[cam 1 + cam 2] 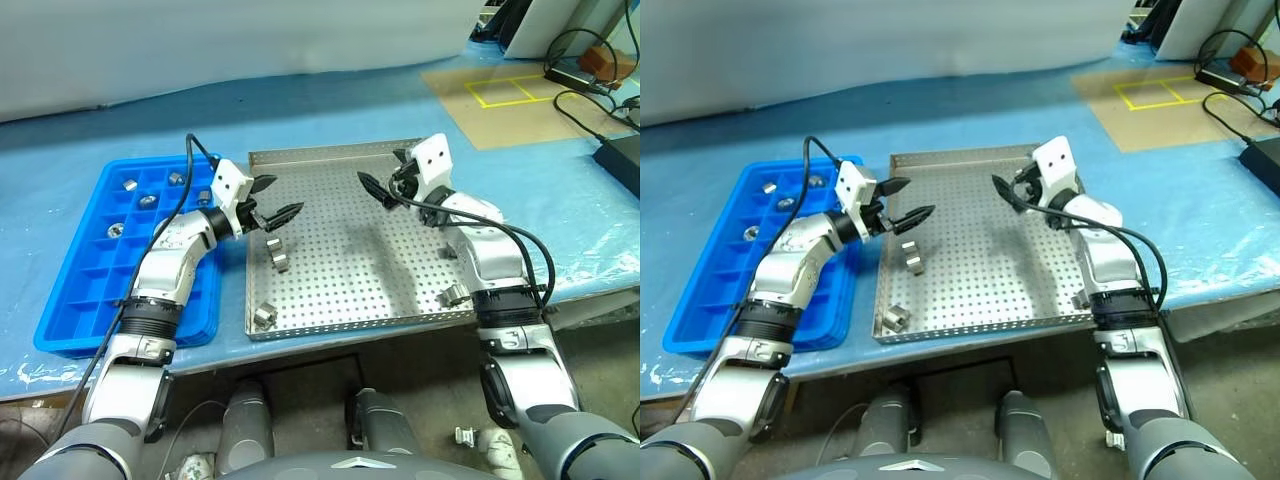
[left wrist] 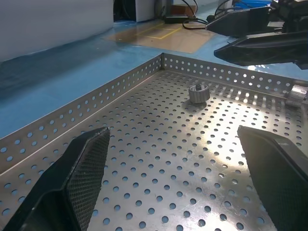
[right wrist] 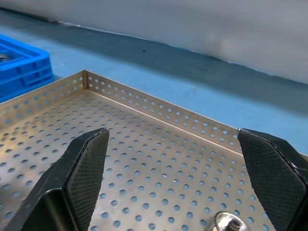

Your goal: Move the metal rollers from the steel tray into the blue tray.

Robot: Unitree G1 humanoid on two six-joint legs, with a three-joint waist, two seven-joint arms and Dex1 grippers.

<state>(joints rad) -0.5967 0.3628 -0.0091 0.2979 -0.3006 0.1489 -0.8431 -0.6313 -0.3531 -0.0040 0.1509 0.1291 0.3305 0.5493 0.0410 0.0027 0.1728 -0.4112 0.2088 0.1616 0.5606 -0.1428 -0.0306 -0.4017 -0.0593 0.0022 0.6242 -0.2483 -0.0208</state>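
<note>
The steel tray (image 1: 330, 290) lies in the middle of the table with the blue tray (image 1: 90, 290) to its left. Several metal rollers rest on the steel tray: two (image 1: 277, 253) below my left gripper, one (image 1: 264, 316) at the front left corner and one (image 1: 452, 295) by the front right rim. Several more rollers (image 1: 147, 200) sit in the blue tray's far compartments. My left gripper (image 1: 287, 195) hovers open over the steel tray's left part. My right gripper (image 1: 373, 190) hovers open over its right part. Both are empty and point toward each other.
A blue sheet covers the table. At the far right lie a brown board (image 1: 510, 100) with yellow tape, black cables and a dark box (image 1: 622, 160). A white wall runs along the back. The table's front edge is close below both trays.
</note>
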